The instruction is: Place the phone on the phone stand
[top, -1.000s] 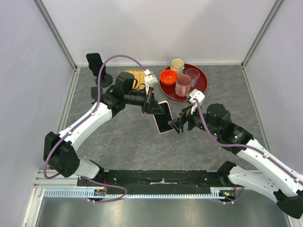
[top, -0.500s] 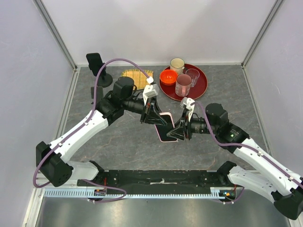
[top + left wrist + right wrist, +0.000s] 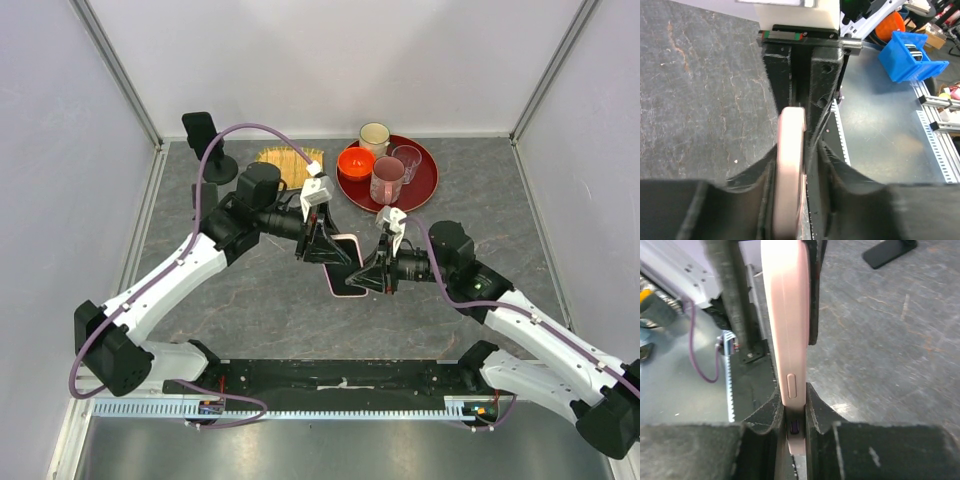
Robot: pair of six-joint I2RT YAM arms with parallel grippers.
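Over table [image 3: 250, 300] centre: pink phone [image 3: 345, 265] pinched by right fingers, left fingers [image 3: 735, 205] opening around it.

Phone [image 3: 345, 266] sits mid-bench [image 3: 260, 305], left end effector [image 3: 330, 250] on its left, right end effector [image 3: 372, 276] on its right. Phone stand [image 3: 211, 150] far behind-left of phone. Mat [image 3: 284, 159] behind phone. Tray [image 3: 428, 180] behind-right of phone, bowl [image 3: 355, 162] and cups on it.
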